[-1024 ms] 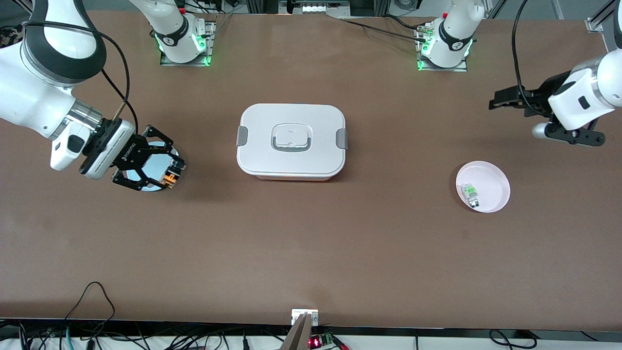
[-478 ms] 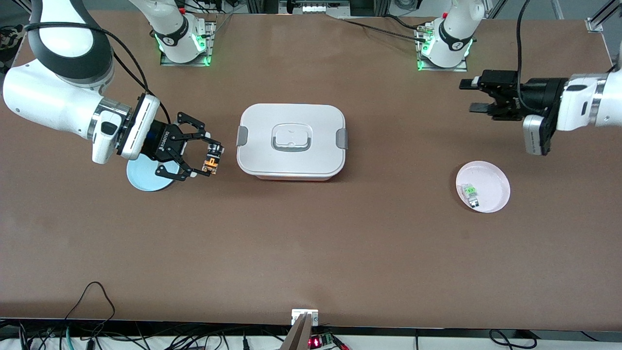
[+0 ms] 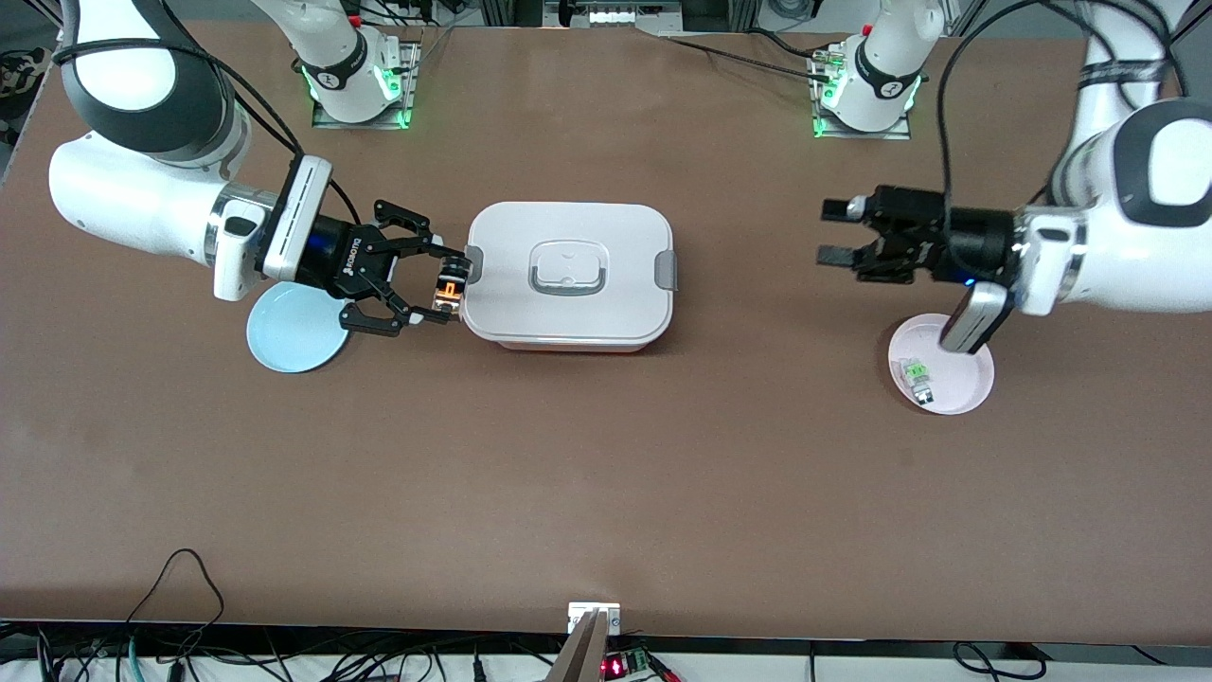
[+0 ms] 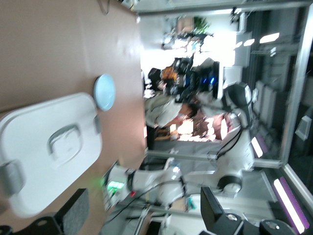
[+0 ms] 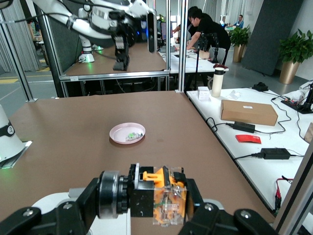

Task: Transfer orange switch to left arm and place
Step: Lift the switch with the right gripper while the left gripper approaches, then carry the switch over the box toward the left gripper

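The orange switch (image 3: 448,291) is held in my right gripper (image 3: 445,292), in the air just beside the white box (image 3: 568,275) at its end toward the right arm. In the right wrist view the fingers are shut on the switch (image 5: 161,196), with its black body and orange parts showing. My left gripper (image 3: 833,232) is open and empty, in the air between the box and the pink plate (image 3: 956,341), pointing at the box. The left wrist view shows its gripper (image 4: 144,215) wide open, and the box (image 4: 49,147).
A blue plate (image 3: 295,333) lies under the right wrist, toward the right arm's end. The pink plate holds a small clear-and-green switch (image 3: 917,377); it also shows in the right wrist view (image 5: 127,132). The arm bases stand along the table's edge farthest from the front camera.
My right gripper has carried the switch from over the blue plate to the box's end. My left gripper has swung from the table's left-arm end toward the box.
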`<state>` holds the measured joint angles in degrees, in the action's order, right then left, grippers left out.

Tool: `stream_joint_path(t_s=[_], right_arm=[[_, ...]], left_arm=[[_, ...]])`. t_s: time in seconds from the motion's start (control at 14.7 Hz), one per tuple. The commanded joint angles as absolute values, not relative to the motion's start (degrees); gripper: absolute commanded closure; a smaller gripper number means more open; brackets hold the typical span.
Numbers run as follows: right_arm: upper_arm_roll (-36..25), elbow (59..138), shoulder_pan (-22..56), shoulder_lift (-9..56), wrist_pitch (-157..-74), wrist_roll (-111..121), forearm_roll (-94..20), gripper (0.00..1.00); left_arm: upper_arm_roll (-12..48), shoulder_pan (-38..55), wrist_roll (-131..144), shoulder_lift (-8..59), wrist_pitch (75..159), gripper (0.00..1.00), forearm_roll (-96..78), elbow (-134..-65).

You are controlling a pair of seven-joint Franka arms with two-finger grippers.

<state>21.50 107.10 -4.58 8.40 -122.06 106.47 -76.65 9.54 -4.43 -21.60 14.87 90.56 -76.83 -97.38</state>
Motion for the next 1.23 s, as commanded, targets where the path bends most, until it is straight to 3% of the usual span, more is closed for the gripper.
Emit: stream_joint_path(t_s=[0.0, 0.2, 0.34, 0.68, 1.02, 1.16], right_arm=[[22.3, 106.6, -4.2, 8.4, -121.6, 108.5, -80.4, 0.74], [22.6, 106.4, -2.8, 8.5, -122.3, 108.7, -81.6, 0.74], [22.7, 106.4, -1.3, 8.6, -124.0, 108.9, -81.7, 0.74], [23.5, 106.3, 2.9, 8.7, -130.6, 109.0, -84.8, 0.74], [24.3, 106.3, 3.1, 8.7, -131.8, 108.9, -85.0, 0.74], [24.3, 106.3, 3.4, 8.7, -132.2, 108.4, -85.2, 0.74]], left_arm=[[14.5, -4.4, -22.9, 17.9, 98.5, 0.01, -85.1, -97.0], [21.2, -3.3, -23.3, 20.3, 112.5, 0.02, -93.1, -96.1], [22.6, -0.4, -25.0, 20.7, 119.2, 0.04, -98.9, -95.8], [22.6, 6.7, -30.3, 22.0, 126.4, 0.09, -101.3, -96.1], [22.7, 8.3, -30.8, 22.4, 126.5, 0.1, -101.7, -96.1], [22.8, 10.0, -31.0, 22.8, 126.5, 0.15, -101.8, -95.9]])
